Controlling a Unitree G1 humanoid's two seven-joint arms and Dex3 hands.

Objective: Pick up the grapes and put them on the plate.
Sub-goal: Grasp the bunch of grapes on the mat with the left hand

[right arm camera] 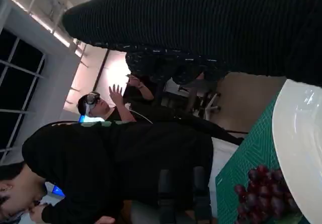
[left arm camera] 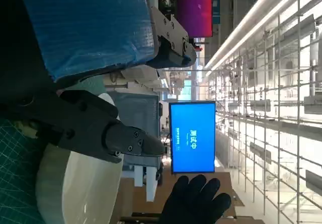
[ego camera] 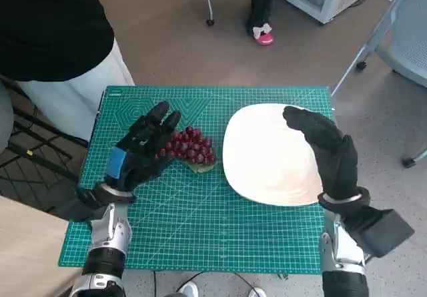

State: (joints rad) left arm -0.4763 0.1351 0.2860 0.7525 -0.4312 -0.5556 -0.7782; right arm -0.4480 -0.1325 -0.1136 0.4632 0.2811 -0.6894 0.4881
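One bunch of grapes lies on the green mat covering the table, just left of the white plate. We see our left robot hand beside the bunch, fingers spread and holding nothing. Our right robot hand hangs released over the plate's right edge.
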